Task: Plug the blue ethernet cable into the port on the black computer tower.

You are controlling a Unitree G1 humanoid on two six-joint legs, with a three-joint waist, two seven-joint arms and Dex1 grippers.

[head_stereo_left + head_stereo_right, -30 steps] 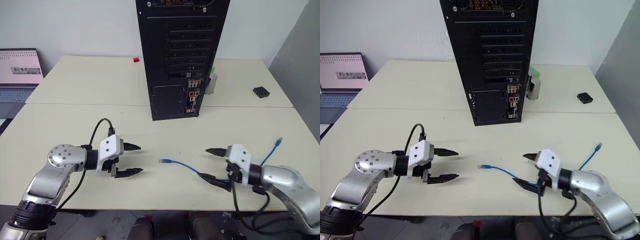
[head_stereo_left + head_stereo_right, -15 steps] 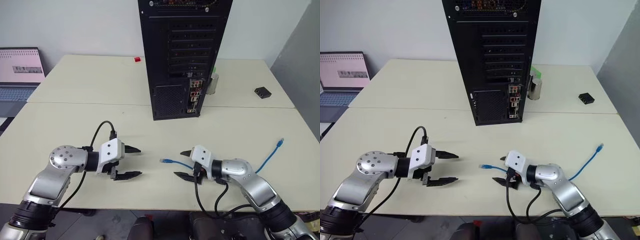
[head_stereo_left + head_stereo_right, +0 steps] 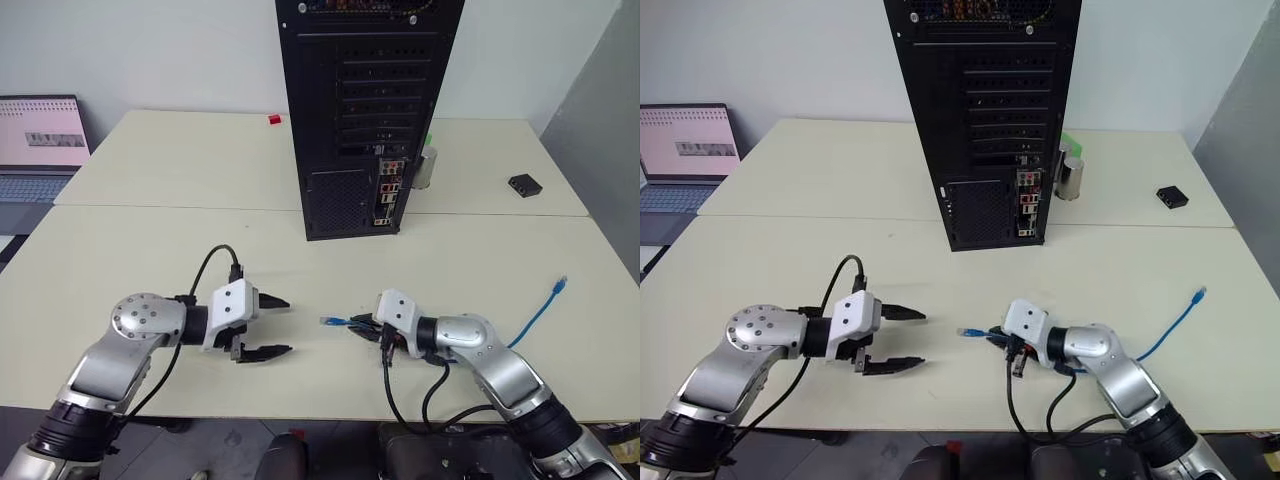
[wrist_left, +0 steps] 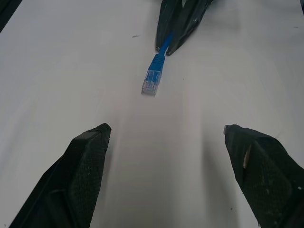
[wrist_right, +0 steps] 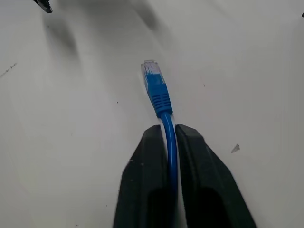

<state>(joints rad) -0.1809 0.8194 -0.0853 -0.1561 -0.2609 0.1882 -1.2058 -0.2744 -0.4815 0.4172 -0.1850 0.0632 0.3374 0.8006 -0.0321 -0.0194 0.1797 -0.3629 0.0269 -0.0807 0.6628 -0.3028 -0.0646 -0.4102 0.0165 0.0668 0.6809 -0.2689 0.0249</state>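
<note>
Pinching the blue ethernet cable (image 5: 165, 124) just behind its plug, the right gripper (image 3: 362, 330) has its 2 black fingers (image 5: 148, 176) pressed together on the cord, low over the cream table (image 3: 150, 250) at about 5 o'clock in the head views. The clear-tipped plug (image 4: 152, 83) sticks out past the fingertips toward 9 o'clock and lies on or just above the tabletop; which of the 2 I cannot tell. The rest of the cord reappears beyond the right arm and runs out toward 3 o'clock, its far plug (image 3: 560, 284) resting on the table near the right edge.

The left gripper (image 3: 272, 327) sits at about 7 o'clock, its fingers (image 4: 85, 166) spread wide and holding nothing, aimed at the plug from near by with bare table between them.

The black computer tower (image 3: 360, 110) stands upright at 12 o'clock, rear face toward the robot, its colourful connector cluster (image 3: 388, 190) low on its right side, well apart from the cable. A laptop (image 3: 40, 145) sits at 10 o'clock, and a small black object (image 3: 522, 183) lies at 2 o'clock
</note>
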